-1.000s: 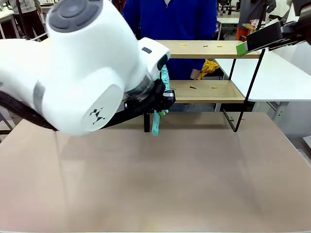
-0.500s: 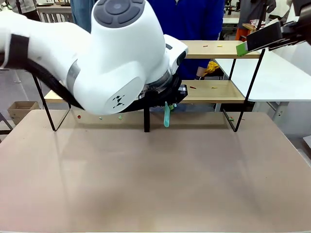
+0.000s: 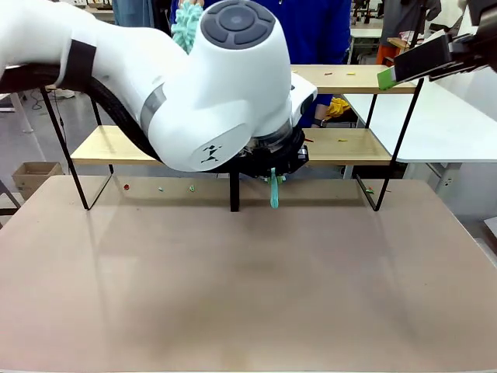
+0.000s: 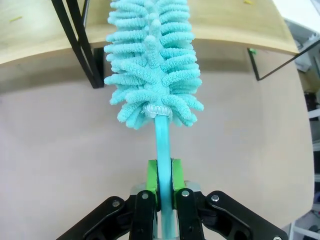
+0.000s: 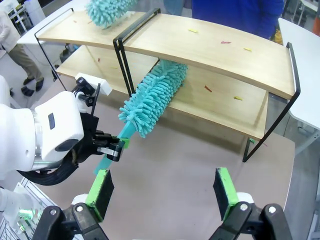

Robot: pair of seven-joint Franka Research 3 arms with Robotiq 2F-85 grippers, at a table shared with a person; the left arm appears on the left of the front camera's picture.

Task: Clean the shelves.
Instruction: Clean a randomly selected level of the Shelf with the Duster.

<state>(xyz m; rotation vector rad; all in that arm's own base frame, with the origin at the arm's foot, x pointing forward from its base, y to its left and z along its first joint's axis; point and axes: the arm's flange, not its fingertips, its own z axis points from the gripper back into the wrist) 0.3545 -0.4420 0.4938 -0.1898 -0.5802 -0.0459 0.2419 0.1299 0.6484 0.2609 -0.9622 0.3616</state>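
Across the far edge of the beige table stand the shelves, four light-wood boards on two black frames. My left gripper is clamped on the handle of a teal duster whose head reaches between the boards; my right gripper hangs above the table, fingers spread. Small coloured scraps lie on the boards.

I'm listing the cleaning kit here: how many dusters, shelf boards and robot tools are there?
Dusters: 2, the held duster and the second duster
Shelf boards: 4, two top boards and two lower boards
Tools: 2, left tool and right tool
Total: 8
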